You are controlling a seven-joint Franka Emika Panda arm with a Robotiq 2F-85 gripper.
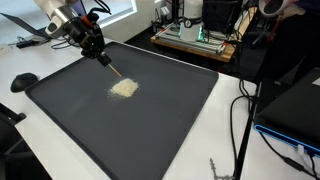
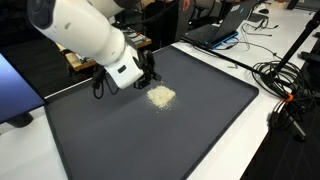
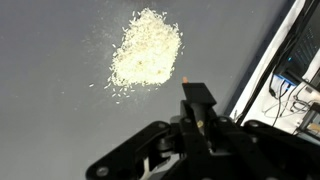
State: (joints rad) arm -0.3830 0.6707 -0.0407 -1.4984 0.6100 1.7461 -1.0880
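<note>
The hand (image 1: 100, 54) is clamped on a thin stick (image 1: 113, 68) that slants down toward the pile of grains (image 1: 124, 88). The pile lies on the dark mat (image 1: 180, 110) covering the worktop, just beyond the stick's tip and slightly off to one side.

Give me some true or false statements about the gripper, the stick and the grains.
1. The gripper holds a thin stick. True.
2. The grains lie in one small pile on the dark mat. True.
3. The grains are spilled on the floor. False: they lie on the mat, near its middle.
4. The gripper is open and empty. False: it is shut on the stick.
5. Some cables lie beside the mat. True.
</note>
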